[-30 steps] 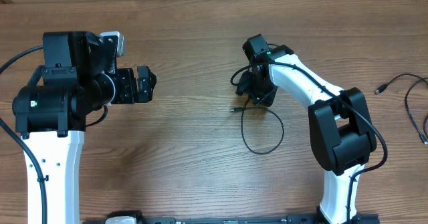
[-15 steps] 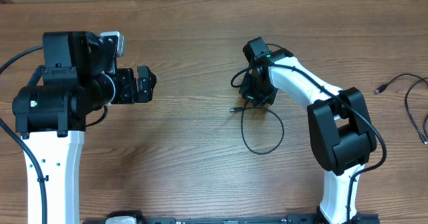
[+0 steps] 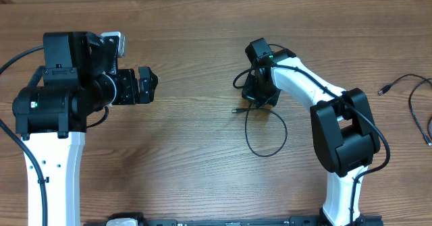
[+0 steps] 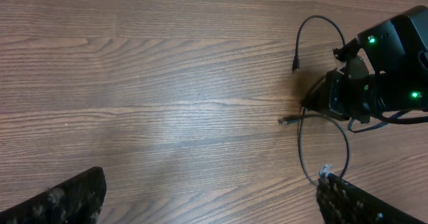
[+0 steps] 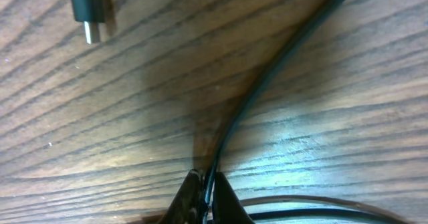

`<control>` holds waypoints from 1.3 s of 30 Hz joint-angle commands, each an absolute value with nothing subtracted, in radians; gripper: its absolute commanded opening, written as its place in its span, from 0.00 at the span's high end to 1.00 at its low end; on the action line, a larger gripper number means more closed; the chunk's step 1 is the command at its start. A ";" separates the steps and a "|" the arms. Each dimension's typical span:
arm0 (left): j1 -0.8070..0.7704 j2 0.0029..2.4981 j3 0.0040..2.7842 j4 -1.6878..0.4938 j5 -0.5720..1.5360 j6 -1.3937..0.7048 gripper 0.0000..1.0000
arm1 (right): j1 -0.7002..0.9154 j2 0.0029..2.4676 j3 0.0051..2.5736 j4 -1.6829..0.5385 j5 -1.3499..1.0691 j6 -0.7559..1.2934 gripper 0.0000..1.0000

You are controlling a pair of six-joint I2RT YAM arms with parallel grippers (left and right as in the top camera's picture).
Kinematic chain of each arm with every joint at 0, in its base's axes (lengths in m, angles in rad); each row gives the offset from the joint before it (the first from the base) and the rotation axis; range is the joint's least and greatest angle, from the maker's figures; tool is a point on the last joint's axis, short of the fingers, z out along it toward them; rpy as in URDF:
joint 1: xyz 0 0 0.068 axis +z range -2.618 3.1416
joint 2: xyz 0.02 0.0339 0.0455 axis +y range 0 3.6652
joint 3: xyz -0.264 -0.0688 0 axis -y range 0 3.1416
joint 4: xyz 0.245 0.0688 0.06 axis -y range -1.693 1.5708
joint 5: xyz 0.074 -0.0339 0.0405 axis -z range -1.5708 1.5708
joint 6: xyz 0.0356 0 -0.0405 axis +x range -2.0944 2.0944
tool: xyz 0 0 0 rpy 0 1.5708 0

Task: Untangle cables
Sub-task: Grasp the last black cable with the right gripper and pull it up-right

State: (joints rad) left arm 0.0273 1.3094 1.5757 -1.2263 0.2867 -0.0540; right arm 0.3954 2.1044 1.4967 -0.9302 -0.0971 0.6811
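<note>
Right gripper: pinched fully closed on a thin, glossy black cable; looped loosely mid-worktop, near a silver-tipped plug.

The overhead camera hangs above the table and looks straight down. It is far enough off to take in the left arm and the right arm, their bases at the bottom edge of its frame. The left wrist camera rides high and looks down at a slant across the wood, its own fingers in the bottom corners. It catches the right gripper and the cable, both of which the overhead view also shows. The right wrist camera sits very close to the tabletop, facing down past its fingertips. Wood grain fills its frame, crossed by the same cable and a plug.
</note>
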 commanded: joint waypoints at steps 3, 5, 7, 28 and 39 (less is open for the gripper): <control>0.024 1.308 1.589 -1.225 0.281 -0.067 0.00 | 0.399 2.104 1.491 -0.928 -0.090 0.685 0.80; 0.024 1.308 1.589 -1.226 0.281 -0.067 0.00 | 0.399 2.104 1.491 -0.928 -0.090 0.685 0.75; 0.024 1.308 1.589 -1.226 0.281 -0.067 0.00 | 0.399 2.104 1.491 -0.924 -0.090 0.685 0.71; 0.024 1.308 1.589 -1.226 0.281 -0.067 0.00 | 0.444 2.104 1.491 -0.906 -0.052 0.685 0.67; 0.024 1.308 1.589 -1.226 0.281 -0.067 0.00 | 0.444 2.104 1.416 -0.855 -0.055 0.737 0.69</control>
